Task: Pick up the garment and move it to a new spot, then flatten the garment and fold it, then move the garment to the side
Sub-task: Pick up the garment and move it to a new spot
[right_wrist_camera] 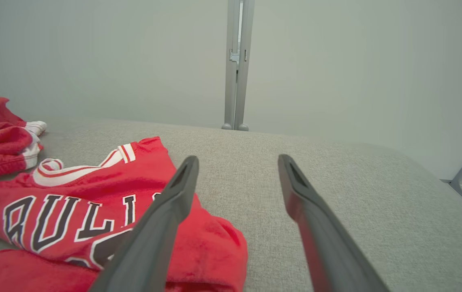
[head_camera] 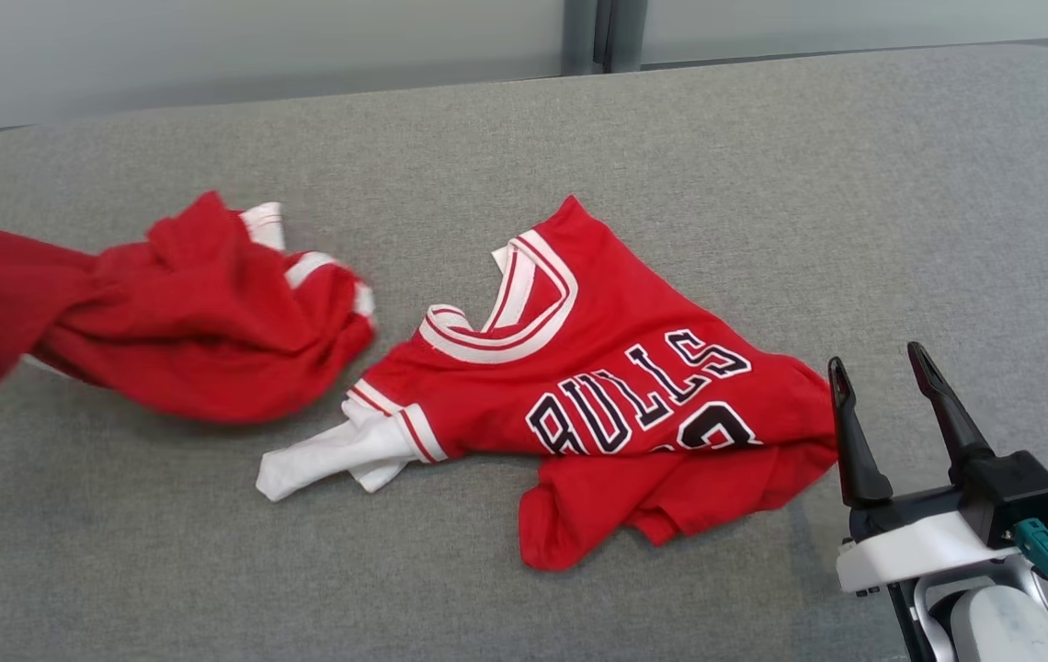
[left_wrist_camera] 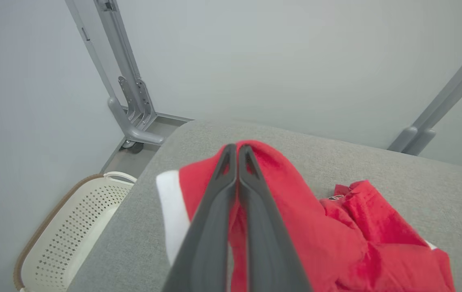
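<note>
A bunched red garment [head_camera: 202, 313] with white trim lies at the left of the grey padded table [head_camera: 671, 138], one end pulled taut toward the head view's left edge. In the left wrist view my left gripper [left_wrist_camera: 237, 147] is shut on this red garment [left_wrist_camera: 296, 211], whose cloth drapes under and around the fingers. A second red jersey [head_camera: 616, 386] lettered BULLS lies crumpled mid-table, with white cloth poking out at its left. My right gripper [head_camera: 880, 359] stands open just right of that jersey's edge, holding nothing. In the right wrist view the right gripper [right_wrist_camera: 238, 160] has its left finger over the jersey [right_wrist_camera: 73, 202].
A white perforated basket [left_wrist_camera: 65, 235] sits on the floor off the table's rounded corner. Grey metal posts [left_wrist_camera: 125, 81] and a door frame [right_wrist_camera: 237, 61] stand against the pale wall behind the table. The table's far and right parts are bare grey fabric [right_wrist_camera: 356, 194].
</note>
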Available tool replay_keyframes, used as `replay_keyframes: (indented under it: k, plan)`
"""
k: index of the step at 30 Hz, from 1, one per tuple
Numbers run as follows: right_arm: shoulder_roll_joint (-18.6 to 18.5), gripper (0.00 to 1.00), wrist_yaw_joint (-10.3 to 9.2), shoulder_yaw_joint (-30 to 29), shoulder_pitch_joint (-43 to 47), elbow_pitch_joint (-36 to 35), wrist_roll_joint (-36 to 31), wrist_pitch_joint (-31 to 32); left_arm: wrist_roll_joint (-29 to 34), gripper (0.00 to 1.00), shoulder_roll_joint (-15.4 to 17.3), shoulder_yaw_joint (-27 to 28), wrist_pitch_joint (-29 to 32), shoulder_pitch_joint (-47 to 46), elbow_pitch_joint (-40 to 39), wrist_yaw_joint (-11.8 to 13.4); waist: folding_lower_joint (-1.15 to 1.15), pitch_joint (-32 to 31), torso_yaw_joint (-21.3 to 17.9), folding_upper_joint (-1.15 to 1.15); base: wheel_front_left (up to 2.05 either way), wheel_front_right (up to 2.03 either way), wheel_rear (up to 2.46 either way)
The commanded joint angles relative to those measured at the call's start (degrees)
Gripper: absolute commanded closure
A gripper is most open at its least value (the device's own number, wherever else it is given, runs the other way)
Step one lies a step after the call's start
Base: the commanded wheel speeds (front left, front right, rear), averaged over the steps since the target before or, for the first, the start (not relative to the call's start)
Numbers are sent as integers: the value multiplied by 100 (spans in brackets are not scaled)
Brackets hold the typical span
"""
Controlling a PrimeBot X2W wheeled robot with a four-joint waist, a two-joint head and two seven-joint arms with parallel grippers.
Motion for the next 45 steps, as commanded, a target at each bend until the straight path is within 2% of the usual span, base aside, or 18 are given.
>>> replay_keyframes:
  k: [1,8,13,16,23,26,28,30,37,45]
  plan:
    - [-21,0,-2,-5,-99,-1,25,-19,68,100,174,109,0,-252,147,21,0,71,-112,0,0,0,0]
    - [-18,0,-2,-3,-229,6,75,-19,350,100,756,269,43,-1069,762,-202,0,288,-448,0,0,0,0]
    - [-13,0,-2,-8,-232,22,94,-19,530,100,958,212,156,-1412,1029,-327,0,370,-614,0,0,0,0]
    - [-9,0,-2,-9,-241,30,106,-19,484,100,885,93,363,-1553,1166,-499,0,410,-696,0,0,0,0]
    - [-6,0,-2,36,-321,25,133,-19,540,100,561,-158,385,-1368,1846,-573,0,504,-821,0,0,0,0]
    - [-6,0,-2,51,-294,46,117,-19,392,82,389,-119,291,-1192,2212,-658,0,481,-859,0,0,0,0]
    - [-4,0,-2,23,-270,50,109,-19,302,53,288,-106,241,-1127,2398,-732,0,452,-857,0,0,0,0]
    - [-3,0,-2,-17,-243,59,96,-19,311,0,183,-146,160,-1054,2520,-800,0,412,-826,0,0,0,0]
    - [-4,0,-2,-46,-132,39,80,-19,326,0,-142,-206,-204,-958,2664,-874,0,168,-577,0,0,0,0]
    - [-28,0,-2,-142,121,-54,-17,-19,310,0,-390,-142,-1060,-341,1930,-901,0,-319,-207,0,0,0,0]
